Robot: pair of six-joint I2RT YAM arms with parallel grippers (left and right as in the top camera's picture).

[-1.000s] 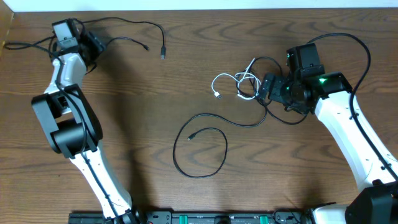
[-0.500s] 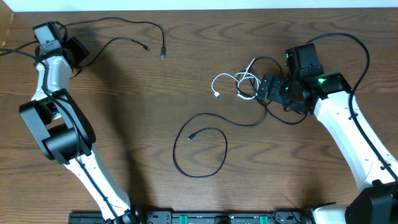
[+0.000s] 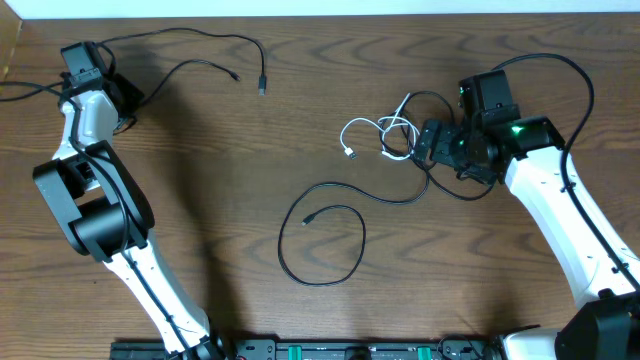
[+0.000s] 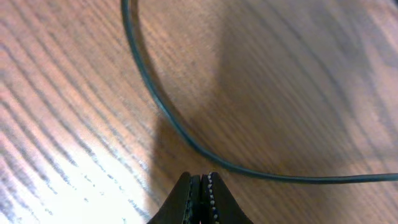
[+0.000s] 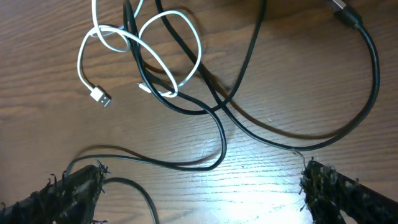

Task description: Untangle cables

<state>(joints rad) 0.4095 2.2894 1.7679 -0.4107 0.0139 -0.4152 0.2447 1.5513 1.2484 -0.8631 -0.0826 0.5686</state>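
A black cable (image 3: 215,36) lies at the far left of the table, its two plug ends near the middle top. My left gripper (image 3: 122,95) hovers by that cable's left part. In the left wrist view my left gripper (image 4: 202,186) is shut with nothing between the jaws, and the black cable (image 4: 160,106) curves just ahead of the tips. The white cable (image 3: 372,133) is looped with a long black cable (image 3: 322,242) at centre right. My right gripper (image 3: 418,142) sits beside that tangle. It (image 5: 208,193) is open wide above the black strands (image 5: 219,134), beside the white cable (image 5: 146,46).
Thick black cords of the robot run along the right arm (image 3: 560,70) and from the left arm off the left edge (image 3: 20,92). The table's far edge (image 3: 320,14) is close behind the left gripper. A rail (image 3: 330,350) lines the near edge.
My left gripper has moved toward the table's near edge and has shut. The right arm and the cables at centre right have not moved.
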